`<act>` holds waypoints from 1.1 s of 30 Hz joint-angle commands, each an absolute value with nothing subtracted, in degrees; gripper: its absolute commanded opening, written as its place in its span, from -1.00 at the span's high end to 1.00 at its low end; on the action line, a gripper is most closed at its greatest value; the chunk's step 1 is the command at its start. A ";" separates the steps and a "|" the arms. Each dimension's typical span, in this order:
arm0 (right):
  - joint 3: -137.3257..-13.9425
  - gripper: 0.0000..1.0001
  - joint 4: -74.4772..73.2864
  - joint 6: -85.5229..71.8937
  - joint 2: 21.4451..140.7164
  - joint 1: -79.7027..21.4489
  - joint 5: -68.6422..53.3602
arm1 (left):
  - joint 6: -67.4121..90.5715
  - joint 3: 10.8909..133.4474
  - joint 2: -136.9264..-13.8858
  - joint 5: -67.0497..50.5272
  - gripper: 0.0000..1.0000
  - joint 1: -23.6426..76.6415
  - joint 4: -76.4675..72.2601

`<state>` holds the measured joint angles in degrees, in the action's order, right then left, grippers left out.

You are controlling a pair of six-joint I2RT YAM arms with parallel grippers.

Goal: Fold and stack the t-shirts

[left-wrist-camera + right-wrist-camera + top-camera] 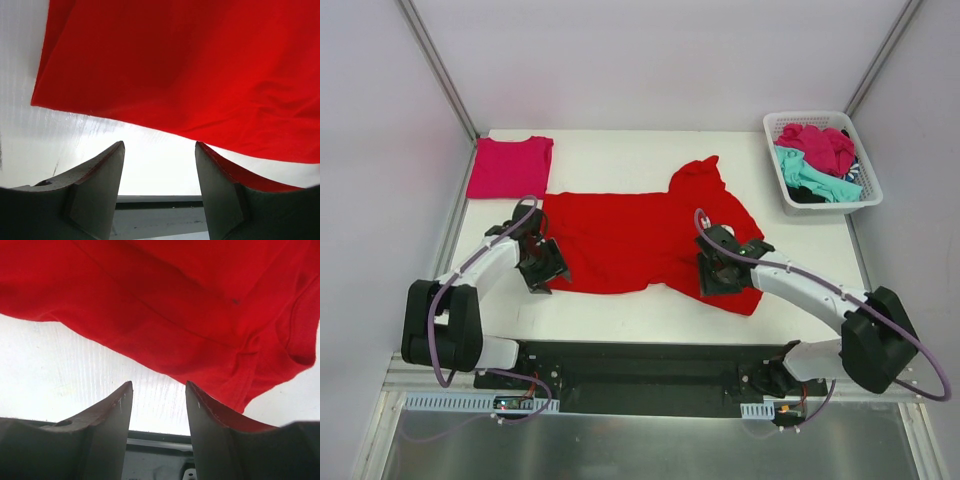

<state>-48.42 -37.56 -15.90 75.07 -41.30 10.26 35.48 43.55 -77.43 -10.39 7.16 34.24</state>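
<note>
A large bright red t-shirt [630, 240] lies spread across the middle of the white table [620, 305]. My left gripper [545, 268] sits at its left edge. In the left wrist view the left gripper [159, 145] is open, with bare table between its fingers and the red t-shirt [200, 75] just beyond the tips. My right gripper [716, 270] is over the shirt's right part, near a sleeve. It is open too [159, 384], holding nothing, and the red t-shirt's [190, 305] hem lies just past its fingertips. A folded magenta-pink t-shirt [510, 166] lies at the far left corner.
A white lattice basket [775, 128] at the far right holds magenta [820, 145], teal [810, 180] and dark shirts in a heap. Grey walls and metal posts close in the table on three sides. The black base rail runs along the near edge.
</note>
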 commanded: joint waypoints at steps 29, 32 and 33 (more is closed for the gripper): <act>-51.42 -0.11 -32.96 -11.16 84.11 -42.45 7.29 | 39.90 45.88 -89.12 -5.98 1.00 8.35 30.23; -50.98 -0.10 -33.40 -10.72 83.50 -42.45 7.82 | 39.90 45.53 -89.30 -6.50 1.00 8.35 30.06; -50.45 -0.10 -33.40 -10.46 83.06 -42.45 8.08 | 39.90 45.18 -89.12 -6.68 1.00 8.35 29.97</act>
<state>-49.82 -32.88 -11.77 85.93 -42.26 7.62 38.83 46.54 -87.92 -7.22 7.88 32.42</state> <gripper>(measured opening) 0.552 0.009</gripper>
